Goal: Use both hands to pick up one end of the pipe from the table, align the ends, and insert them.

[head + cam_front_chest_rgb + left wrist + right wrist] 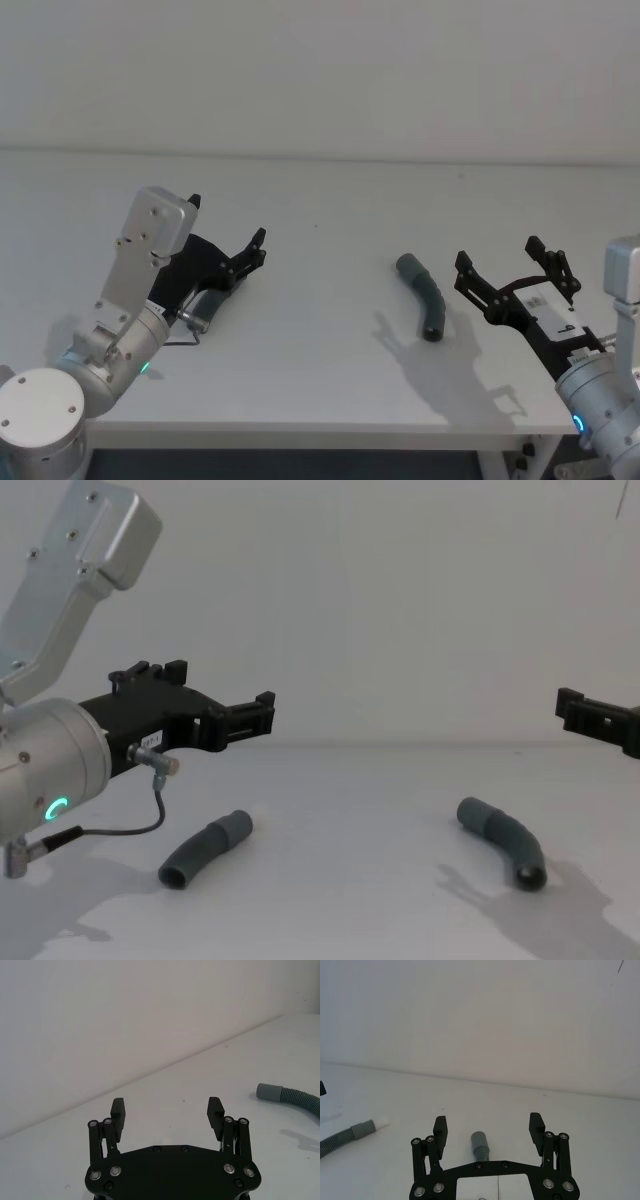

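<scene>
Left gripper [228,218], jaws wide apart, above left pipe piece [205,850]; right gripper [498,250] likewise beside right pipe piece [422,295]

Left gripper [228,218], right gripper [497,250]: fingers [118,1110] apart

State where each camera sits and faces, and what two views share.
Head view: high, looking down at the matte white table; black left gripper and right gripper show.
Chest view: lower, looking across the table; left arm shows.
Left wrist view: behind the left gripper, facing the right-hand curved dark grey ribbed hose piece.
Right wrist view: behind the right gripper; shares that piece.
</scene>
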